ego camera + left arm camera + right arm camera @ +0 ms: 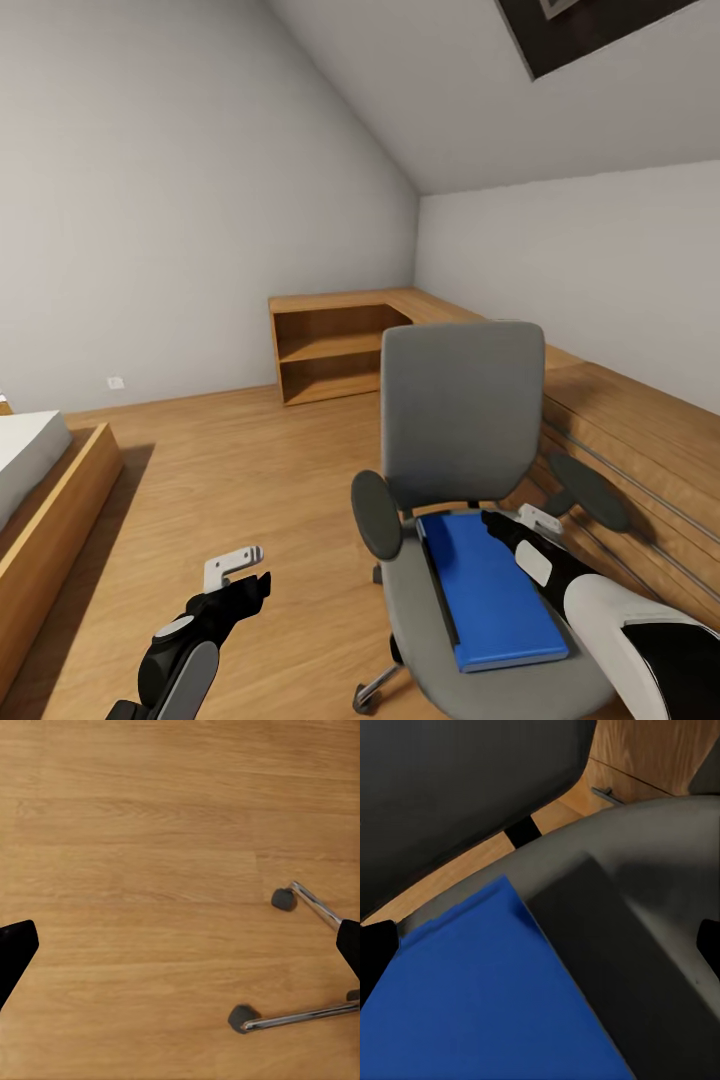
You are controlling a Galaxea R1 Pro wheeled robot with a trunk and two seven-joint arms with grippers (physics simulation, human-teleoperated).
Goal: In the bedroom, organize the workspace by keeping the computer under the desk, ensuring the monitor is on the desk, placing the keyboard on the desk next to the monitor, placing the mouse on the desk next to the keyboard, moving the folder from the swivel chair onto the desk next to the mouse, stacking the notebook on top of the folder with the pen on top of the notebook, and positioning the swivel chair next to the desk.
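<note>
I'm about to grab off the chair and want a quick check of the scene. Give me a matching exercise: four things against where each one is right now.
Things:
1. folder
2. right gripper
3. left gripper
4. wooden shelving

Places:
A. in the far corner, against the walls
B. over bare floor, beside the swivel chair
C. flat on the chair's seat
D. over the folder's far edge, near the backrest

Pairs: 1-C, 2-D, 3-B, 4-A

Matt blue folder point(498, 590), seemingly cloth-padded swivel chair point(462, 420) on chrome spokes, smooth wood floor point(250, 470).
</note>
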